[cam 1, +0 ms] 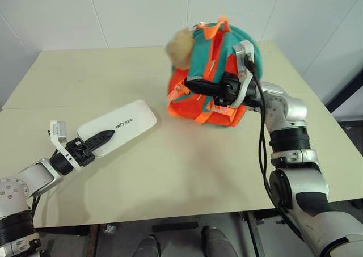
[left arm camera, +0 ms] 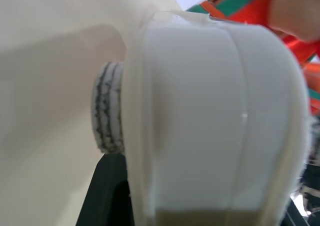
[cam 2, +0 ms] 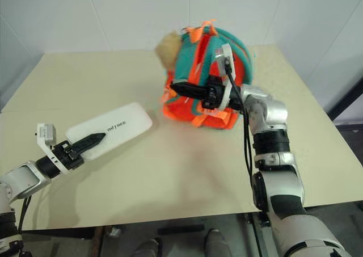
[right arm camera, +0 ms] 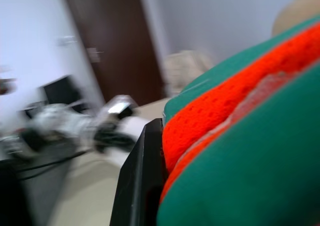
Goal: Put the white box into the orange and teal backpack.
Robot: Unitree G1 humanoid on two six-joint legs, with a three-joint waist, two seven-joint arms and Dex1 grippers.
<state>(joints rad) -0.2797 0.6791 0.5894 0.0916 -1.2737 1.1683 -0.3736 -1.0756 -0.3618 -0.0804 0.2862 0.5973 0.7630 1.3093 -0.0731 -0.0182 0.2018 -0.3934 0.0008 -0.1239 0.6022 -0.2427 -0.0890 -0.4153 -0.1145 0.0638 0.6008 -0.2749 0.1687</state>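
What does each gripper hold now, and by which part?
The left gripper holds the white box by its near end. The right gripper grips the orange and teal backpack by its orange fabric edge.

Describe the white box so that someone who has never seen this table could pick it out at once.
Start at the beige table and look toward its left side, away from the orange and teal backpack that the right gripper grips. The white box lies there, its near end clamped in the left gripper. It is the one long, flat, round-cornered white case, with small dark lettering on top.
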